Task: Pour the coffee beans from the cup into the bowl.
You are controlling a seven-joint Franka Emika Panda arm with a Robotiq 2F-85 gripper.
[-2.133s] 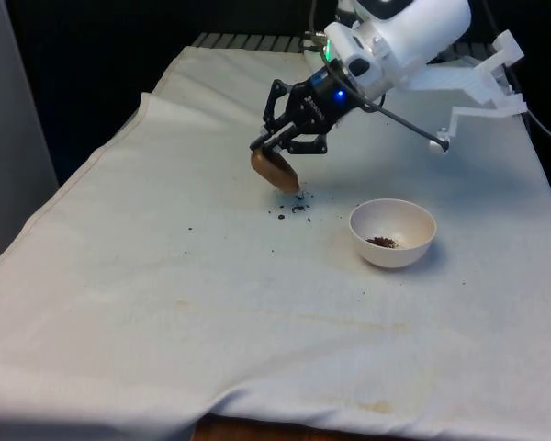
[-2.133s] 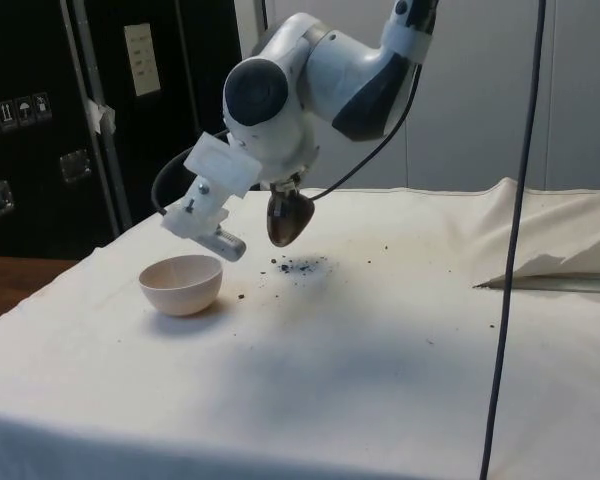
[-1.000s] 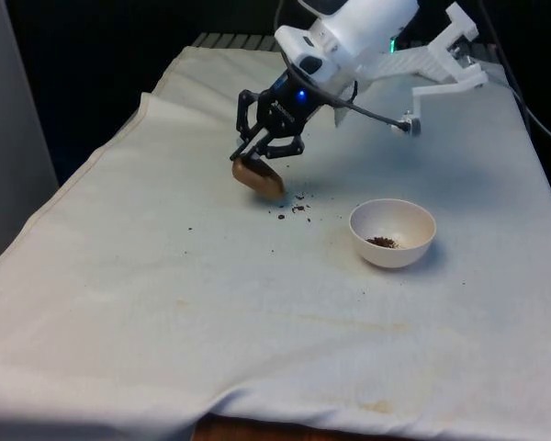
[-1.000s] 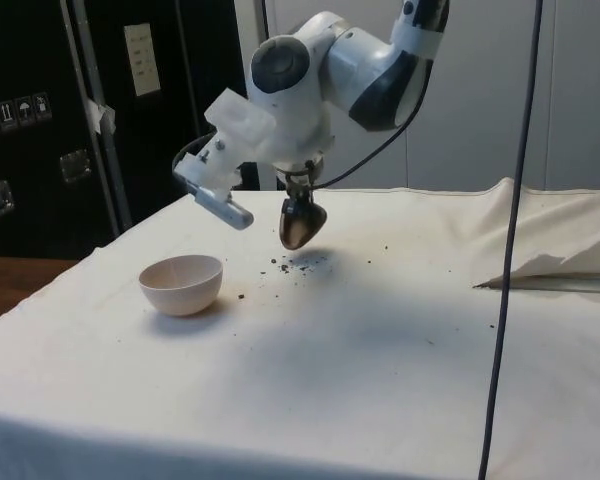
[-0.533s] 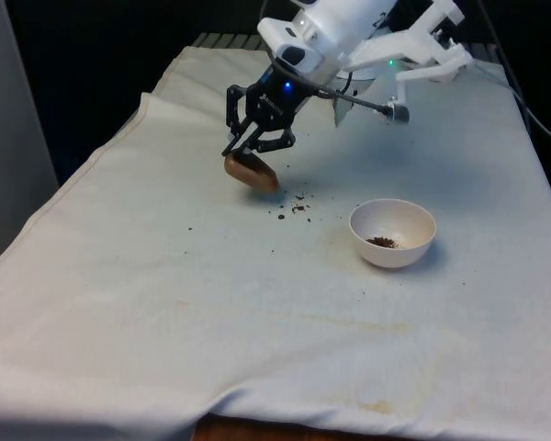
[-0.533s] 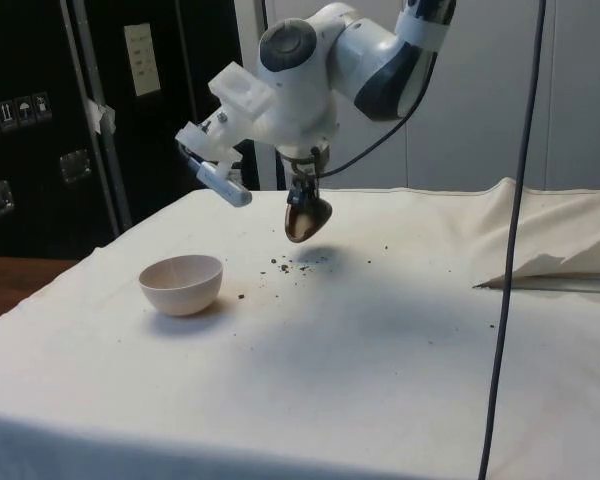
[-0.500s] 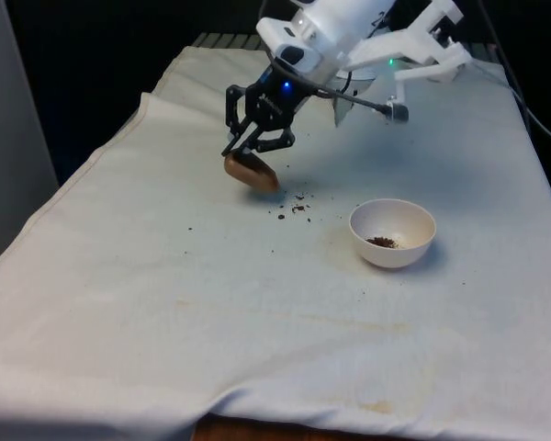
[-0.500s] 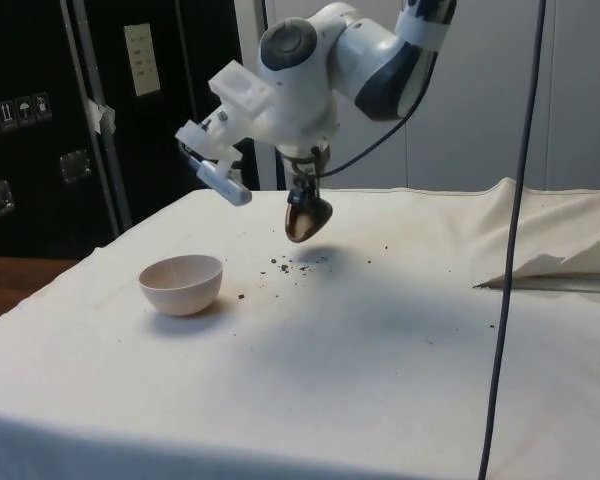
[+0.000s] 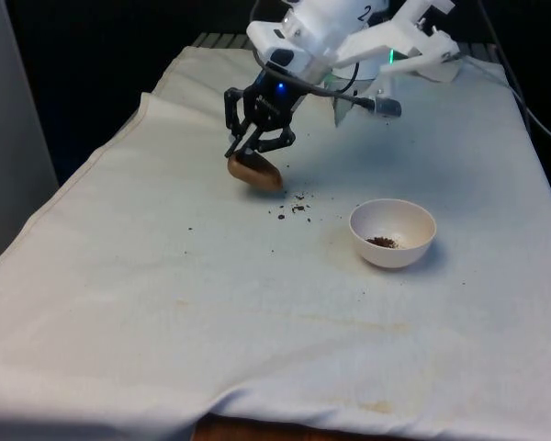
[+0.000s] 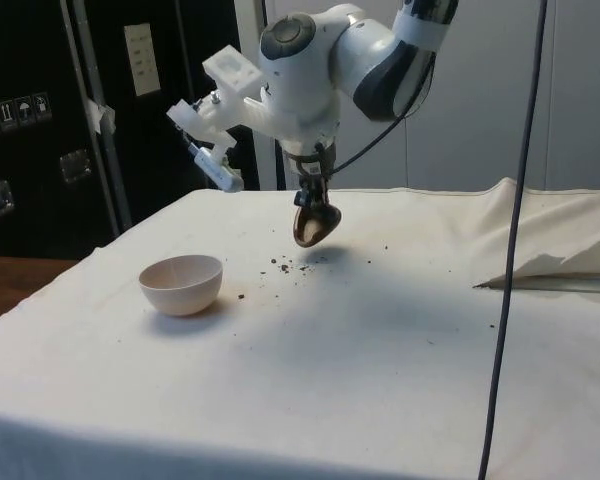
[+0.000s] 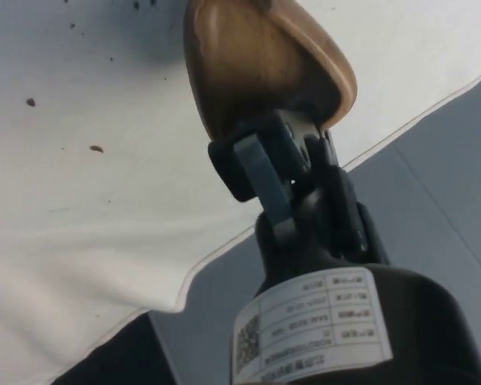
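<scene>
Brown cup, tipped on its side, pinched at the rim by the black hand and held just above the white-clothed table. Spilled coffee beans lie scattered on the cloth just beside the cup, between it and the bowl. White bowl stands apart toward the front view's right, a few beans inside.
</scene>
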